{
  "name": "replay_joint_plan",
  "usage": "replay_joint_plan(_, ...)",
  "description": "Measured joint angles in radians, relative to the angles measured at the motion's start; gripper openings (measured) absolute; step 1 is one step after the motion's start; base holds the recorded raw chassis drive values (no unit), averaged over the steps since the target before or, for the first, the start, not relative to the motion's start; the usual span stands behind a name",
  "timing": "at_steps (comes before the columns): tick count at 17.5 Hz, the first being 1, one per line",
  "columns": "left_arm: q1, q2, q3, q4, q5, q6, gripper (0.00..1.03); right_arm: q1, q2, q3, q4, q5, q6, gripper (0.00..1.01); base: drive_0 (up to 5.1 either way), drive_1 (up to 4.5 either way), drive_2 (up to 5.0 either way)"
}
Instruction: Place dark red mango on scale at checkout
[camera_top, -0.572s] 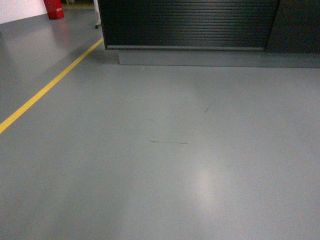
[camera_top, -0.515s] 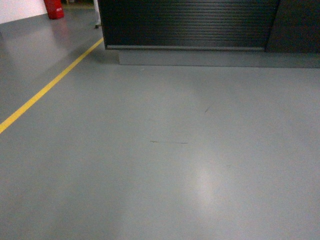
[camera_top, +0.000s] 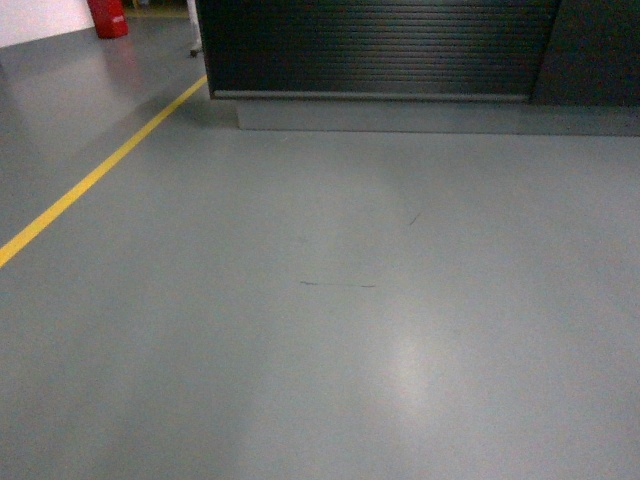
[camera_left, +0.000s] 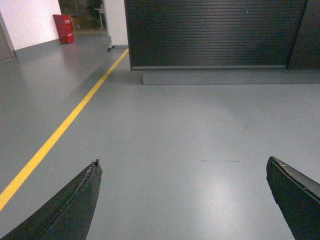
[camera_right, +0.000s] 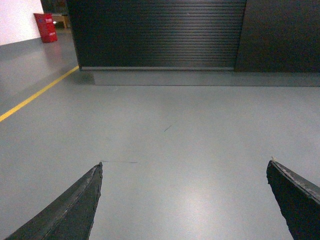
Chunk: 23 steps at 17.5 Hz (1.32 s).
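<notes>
Grey floor (camera_top: 330, 330) stretches to the ribbed black checkout (camera_top: 380, 45), barely nearer than a moment ago. Left gripper (camera_left: 182, 172) and right gripper (camera_right: 185, 172) both have fingers spread wide, holding nothing. No mango or scale is visible.

Dim, soft focus, floor (camera_top: 410, 365) glare

floor (camera_top: 330, 330) bare fwd | checkout (camera_top: 380, 45) blocks far end
</notes>
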Motion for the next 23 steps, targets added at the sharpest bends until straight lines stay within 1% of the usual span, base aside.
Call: replay_joint_plan(23,0.000,0.000,0.000,-0.002,0.000,0.000,0.98,0.000,0.000,0.000,-0.001,0.000,0.000,0.98,0.0,0.00,0.0)
